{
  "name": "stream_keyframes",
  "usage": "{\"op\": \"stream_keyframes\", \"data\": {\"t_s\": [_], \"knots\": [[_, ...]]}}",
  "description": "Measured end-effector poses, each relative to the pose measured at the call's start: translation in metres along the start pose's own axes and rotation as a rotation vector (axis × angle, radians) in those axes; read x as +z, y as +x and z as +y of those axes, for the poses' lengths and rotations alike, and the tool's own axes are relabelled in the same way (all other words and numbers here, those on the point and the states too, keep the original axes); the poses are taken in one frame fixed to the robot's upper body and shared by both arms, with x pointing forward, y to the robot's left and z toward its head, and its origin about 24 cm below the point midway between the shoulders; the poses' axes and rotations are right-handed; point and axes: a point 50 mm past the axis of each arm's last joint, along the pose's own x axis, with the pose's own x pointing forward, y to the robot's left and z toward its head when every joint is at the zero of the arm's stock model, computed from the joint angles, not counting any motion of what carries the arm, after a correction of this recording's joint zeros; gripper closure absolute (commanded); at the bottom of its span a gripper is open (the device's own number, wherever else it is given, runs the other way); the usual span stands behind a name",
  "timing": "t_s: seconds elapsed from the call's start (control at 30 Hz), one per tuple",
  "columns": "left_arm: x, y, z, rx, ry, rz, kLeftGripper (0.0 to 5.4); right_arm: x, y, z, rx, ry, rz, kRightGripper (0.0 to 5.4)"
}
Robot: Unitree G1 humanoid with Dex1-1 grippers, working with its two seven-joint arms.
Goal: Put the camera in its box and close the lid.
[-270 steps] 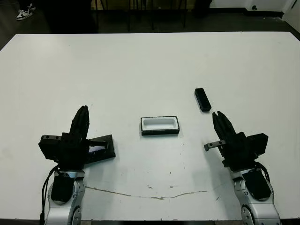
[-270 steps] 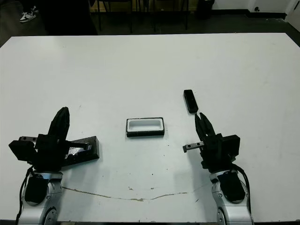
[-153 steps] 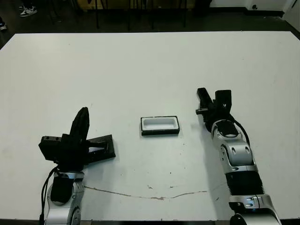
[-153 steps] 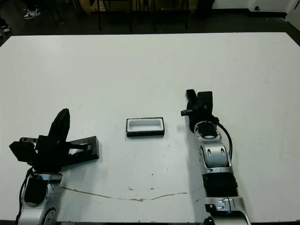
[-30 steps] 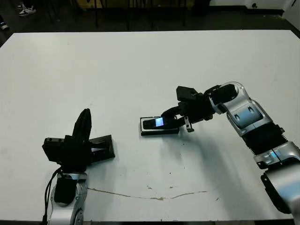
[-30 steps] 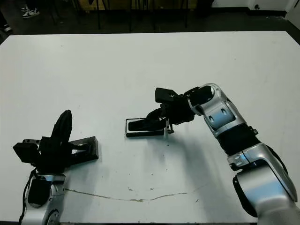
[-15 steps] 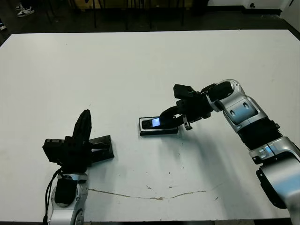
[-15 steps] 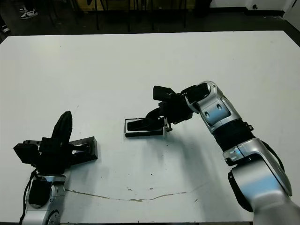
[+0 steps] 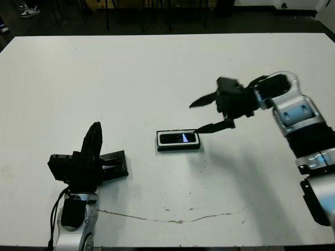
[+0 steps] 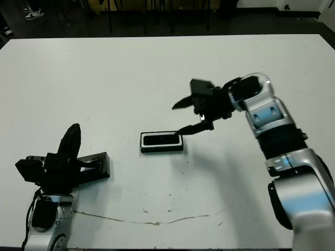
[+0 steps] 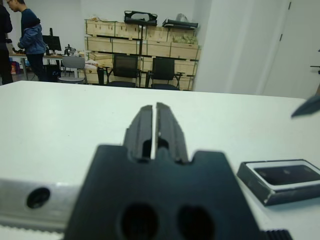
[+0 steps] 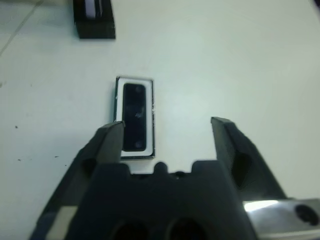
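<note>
The camera [image 9: 178, 138] lies flat inside its box [image 9: 160, 148], a shallow black tray with white lining at the table's middle. My right gripper [image 9: 194, 118] hangs open just right of and above the box, holding nothing. In the right wrist view the camera [image 12: 135, 116] and box [image 12: 151, 120] sit just beyond the spread fingertips [image 12: 113, 134]. The lid [image 9: 116, 164] rests at the front left, partly hidden by my left gripper [image 9: 95, 130], which is shut on nothing. The left wrist view shows the box [image 11: 260, 186] off to one side.
A thin crack-like mark [image 9: 167, 214] runs along the table near the front edge. Beyond the far edge stand chairs [image 11: 122, 67], wooden crates [image 11: 145, 42] and a person [image 11: 30, 40]. White table [image 9: 157, 78] surrounds the box.
My right gripper has let go of the camera, opened wide, and drawn back up and to the right. The camera now lies in the box. The left arm has not moved.
</note>
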Motion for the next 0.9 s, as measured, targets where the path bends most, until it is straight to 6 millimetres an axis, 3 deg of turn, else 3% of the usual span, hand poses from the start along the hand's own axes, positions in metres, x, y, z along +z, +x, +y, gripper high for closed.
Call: {"op": "stream_keyframes", "data": {"t_s": [0.1, 0.2, 0.3, 0.4, 0.6, 0.73, 0.9], "knots": [[0.0, 0.0, 0.0, 0.0, 0.001, 0.0, 5.4, 0.007, -0.015, -0.001, -0.056, 0.052, -0.09, 0.62], [0.001, 0.001, 0.0, -0.002, 0.005, -0.003, 5.4, 0.006, -0.026, 0.004, -0.264, 0.115, -0.171, 0.1], [0.001, 0.001, 0.0, -0.004, 0.006, -0.01, 5.4, -0.001, -0.026, 0.018, -0.534, 0.178, -0.248, 0.22], [0.004, 0.0, 0.003, -0.009, 0.019, -0.022, 5.4, -0.013, -0.015, 0.044, -0.751, 0.228, -0.276, 0.72], [0.046, 0.002, 0.03, -0.152, 0.129, -0.132, 5.4, -0.034, -0.013, 0.087, -0.792, 0.3, -0.314, 1.84], [0.082, -0.004, 0.054, -0.327, 0.246, -0.083, 4.94, -0.043, -0.022, 0.108, -0.805, 0.347, -0.318, 2.54], [0.116, 0.004, 0.067, -0.543, 0.392, 0.01, 4.04, -0.047, -0.031, 0.118, -0.836, 0.391, -0.312, 3.47]]}}
